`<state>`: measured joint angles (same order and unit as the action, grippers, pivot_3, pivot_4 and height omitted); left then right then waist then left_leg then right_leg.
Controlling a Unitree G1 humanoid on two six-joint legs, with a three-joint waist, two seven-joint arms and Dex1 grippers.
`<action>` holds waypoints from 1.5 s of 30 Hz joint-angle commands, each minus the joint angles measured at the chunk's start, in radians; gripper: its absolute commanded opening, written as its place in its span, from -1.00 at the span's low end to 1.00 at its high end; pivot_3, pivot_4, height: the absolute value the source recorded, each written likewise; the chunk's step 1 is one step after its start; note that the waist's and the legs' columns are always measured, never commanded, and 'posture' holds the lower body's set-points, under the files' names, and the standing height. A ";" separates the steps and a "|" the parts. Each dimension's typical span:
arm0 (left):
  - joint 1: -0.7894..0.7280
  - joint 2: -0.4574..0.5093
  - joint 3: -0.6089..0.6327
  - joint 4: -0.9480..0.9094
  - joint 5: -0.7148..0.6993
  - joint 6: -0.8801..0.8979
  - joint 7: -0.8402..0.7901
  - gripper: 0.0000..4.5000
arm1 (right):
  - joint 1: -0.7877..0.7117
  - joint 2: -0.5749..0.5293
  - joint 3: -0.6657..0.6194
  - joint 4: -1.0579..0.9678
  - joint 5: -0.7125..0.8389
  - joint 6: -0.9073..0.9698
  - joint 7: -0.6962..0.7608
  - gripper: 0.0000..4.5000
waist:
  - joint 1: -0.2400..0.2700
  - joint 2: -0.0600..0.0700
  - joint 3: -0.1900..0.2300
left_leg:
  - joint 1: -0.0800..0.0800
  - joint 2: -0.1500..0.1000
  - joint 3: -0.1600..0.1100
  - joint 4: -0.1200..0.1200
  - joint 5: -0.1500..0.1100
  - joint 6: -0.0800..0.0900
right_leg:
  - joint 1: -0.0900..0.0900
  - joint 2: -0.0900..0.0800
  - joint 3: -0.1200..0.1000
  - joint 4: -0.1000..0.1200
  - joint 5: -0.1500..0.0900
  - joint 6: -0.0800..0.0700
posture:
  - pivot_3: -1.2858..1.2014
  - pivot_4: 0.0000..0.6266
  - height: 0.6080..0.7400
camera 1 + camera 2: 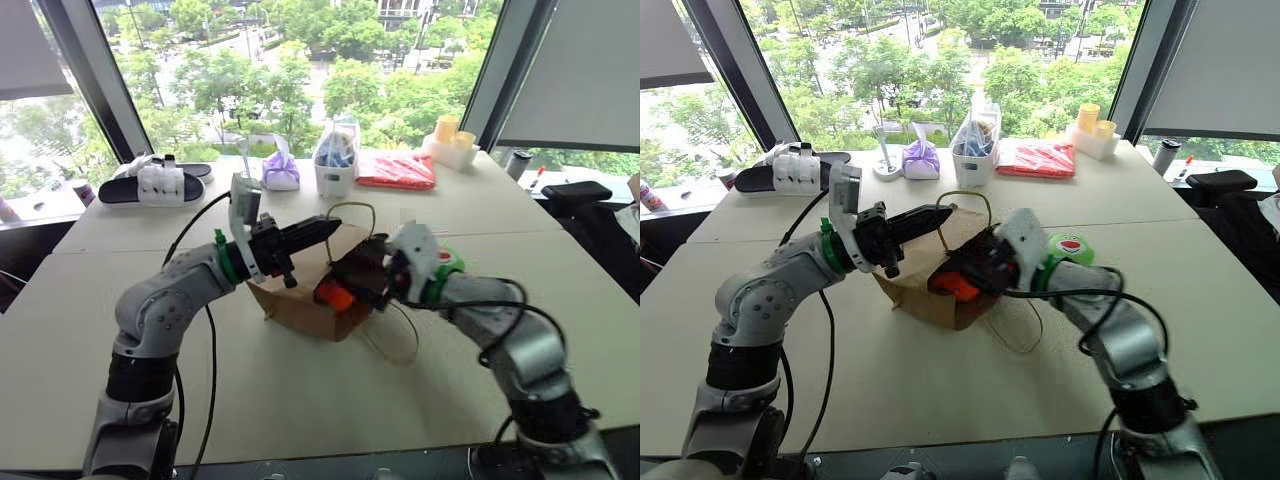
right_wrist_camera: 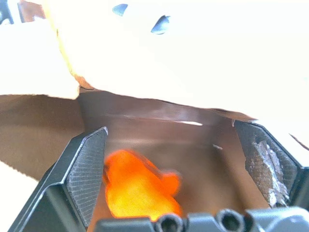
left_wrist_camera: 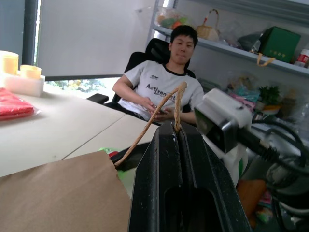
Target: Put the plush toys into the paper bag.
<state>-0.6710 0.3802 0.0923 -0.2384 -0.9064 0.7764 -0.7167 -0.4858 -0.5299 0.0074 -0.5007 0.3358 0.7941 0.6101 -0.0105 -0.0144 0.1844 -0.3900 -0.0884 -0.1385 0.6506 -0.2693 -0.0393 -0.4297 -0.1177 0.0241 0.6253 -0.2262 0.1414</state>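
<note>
Two jaws are working — left gripper [image 1: 325,229] pinching the paper bag's [image 1: 300,300] cord handle [image 3: 164,104], right gripper [image 2: 183,166] gaping near the orange toy [image 2: 137,186].

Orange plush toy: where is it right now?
In the head views, the orange plush toy sits inside the paper bag mouth at table centre, beyond the open right gripper's fingers.
</note>
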 commanded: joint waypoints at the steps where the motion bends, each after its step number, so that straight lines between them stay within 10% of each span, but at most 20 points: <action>1: -0.016 -0.002 -0.001 -0.017 -0.006 -0.016 -0.016 -1.00 | 0.052 -0.057 -0.132 -0.118 0.120 0.080 0.039 0.99 | -0.002 0.000 0.000 | 0.000 0.000 0.000 0.000 0.000 0.000 | 0.000 0.000 0.000 0.000 0.000 0.000 | 0.03 -0.52 1.00; 26: -0.005 0.012 0.006 -0.050 0.005 -0.020 0.007 -1.00 | -0.313 0.015 0.175 1.152 -0.513 -0.551 -0.371 0.99 | -0.006 0.000 0.000 | 0.001 0.000 0.005 0.000 0.004 -0.007 | 0.000 0.000 0.001 0.000 0.000 0.000 | 0.03 -0.52 1.00; 35: 0.006 0.014 0.007 -0.049 0.006 -0.031 0.012 -1.00 | -0.282 -0.015 0.096 1.055 -0.490 -0.503 -0.347 -0.89 | -0.006 0.000 0.000 | 0.001 0.000 0.005 -0.001 0.004 -0.007 | 0.000 0.000 0.001 -0.001 0.000 0.000 | 0.03 -0.52 1.00; 45: -0.034 -0.003 -0.012 0.019 0.023 -0.059 -0.027 -1.00 | -0.022 -0.092 -0.122 0.131 -0.239 0.061 -0.144 -1.00 | -0.002 0.000 0.000 | 0.000 0.000 0.004 -0.001 0.004 -0.006 | -0.001 0.000 0.001 -0.001 0.000 0.000 | 0.03 -0.52 1.00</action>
<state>-0.6800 0.3793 0.0678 -0.2146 -0.8825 0.7399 -0.7280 -0.5118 -0.6102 -0.0735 -0.2296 0.0486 0.7670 0.4428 -0.0127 -0.0140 0.1846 -0.3899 -0.0881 -0.1352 0.6499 -0.2662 -0.0447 -0.4301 -0.1176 0.0248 0.6247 -0.2261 0.1412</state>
